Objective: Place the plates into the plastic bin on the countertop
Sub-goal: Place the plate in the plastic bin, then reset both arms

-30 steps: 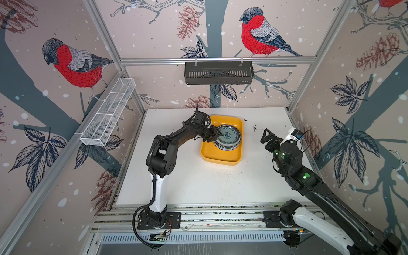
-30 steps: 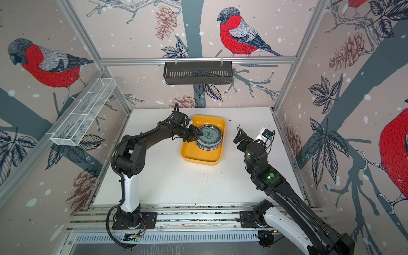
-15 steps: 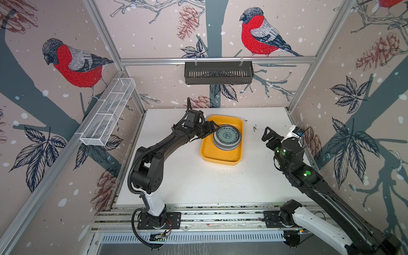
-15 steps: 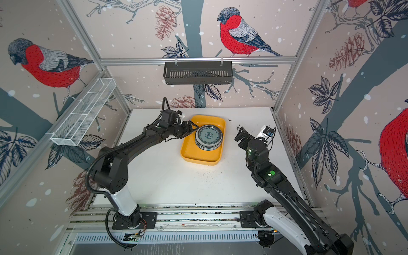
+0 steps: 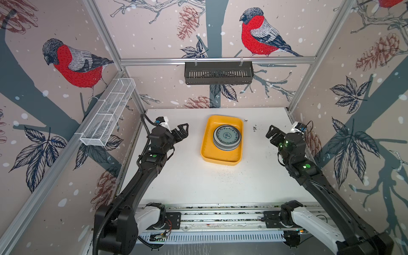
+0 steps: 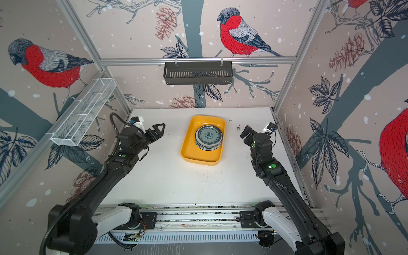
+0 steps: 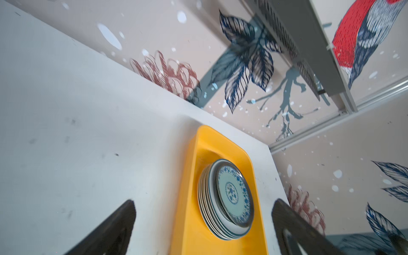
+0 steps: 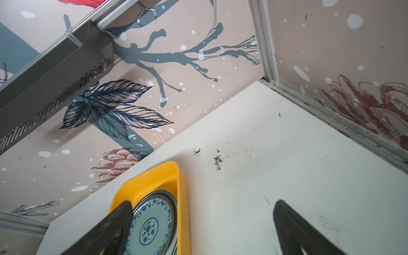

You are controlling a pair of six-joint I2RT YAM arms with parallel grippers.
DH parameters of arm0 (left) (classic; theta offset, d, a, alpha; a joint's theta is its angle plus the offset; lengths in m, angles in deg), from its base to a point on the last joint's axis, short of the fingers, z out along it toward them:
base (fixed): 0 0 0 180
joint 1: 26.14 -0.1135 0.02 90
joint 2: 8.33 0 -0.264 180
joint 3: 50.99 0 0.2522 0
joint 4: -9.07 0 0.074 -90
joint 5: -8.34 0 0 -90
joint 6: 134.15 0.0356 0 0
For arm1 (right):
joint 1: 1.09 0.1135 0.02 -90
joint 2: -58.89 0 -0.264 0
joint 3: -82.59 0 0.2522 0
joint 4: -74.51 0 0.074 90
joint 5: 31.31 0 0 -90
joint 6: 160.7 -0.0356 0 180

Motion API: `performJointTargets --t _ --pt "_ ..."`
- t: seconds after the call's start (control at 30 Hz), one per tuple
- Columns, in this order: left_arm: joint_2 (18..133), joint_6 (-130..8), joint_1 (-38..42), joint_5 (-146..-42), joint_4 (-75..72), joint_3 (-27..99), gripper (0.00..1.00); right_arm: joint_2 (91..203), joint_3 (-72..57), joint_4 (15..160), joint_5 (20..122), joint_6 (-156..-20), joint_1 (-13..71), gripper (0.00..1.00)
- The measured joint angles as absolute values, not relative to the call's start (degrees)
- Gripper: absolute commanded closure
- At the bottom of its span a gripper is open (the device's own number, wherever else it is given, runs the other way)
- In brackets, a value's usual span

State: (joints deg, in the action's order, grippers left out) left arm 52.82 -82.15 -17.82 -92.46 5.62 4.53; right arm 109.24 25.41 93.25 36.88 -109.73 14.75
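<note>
A stack of plates [image 5: 227,137] [image 6: 208,137] topped by a teal patterned one lies inside the yellow plastic bin [image 5: 218,160] [image 6: 199,160] on the white countertop [image 5: 187,181]. My left gripper [image 5: 183,132] [image 6: 160,130] hovers open to the left of the bin, apart from it and holding nothing. My right gripper [image 5: 270,132] [image 6: 244,132] stands open to the bin's right, also empty. In the left wrist view the left gripper [image 7: 204,202] frames the plates [image 7: 231,194] and bin [image 7: 192,176]. In the right wrist view the right gripper [image 8: 203,202] shows the plates [image 8: 152,223] beside one finger.
A black slotted rack [image 5: 218,72] hangs on the back wall. A white wire-mesh basket [image 5: 108,114] is fixed to the left wall. Dark specks [image 5: 255,128] lie right of the bin. Aluminium rails [image 5: 220,212] run along the front edge.
My left gripper has drawn back leftwards from the stack in the bin and its jaws have spread wide. The right arm has hardly moved.
</note>
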Motion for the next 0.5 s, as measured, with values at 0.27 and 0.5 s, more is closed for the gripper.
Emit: performJointTargets --t 0.27,0.5 --pt "40.1 -76.7 -24.0 -82.8 5.6 -4.9 0.04 110.0 27.5 92.8 42.1 -107.0 3.1 0.01" --pt "37.2 -70.6 -28.0 -74.9 12.9 -14.8 0.04 109.5 35.1 89.5 41.8 -101.2 -6.7 0.01"
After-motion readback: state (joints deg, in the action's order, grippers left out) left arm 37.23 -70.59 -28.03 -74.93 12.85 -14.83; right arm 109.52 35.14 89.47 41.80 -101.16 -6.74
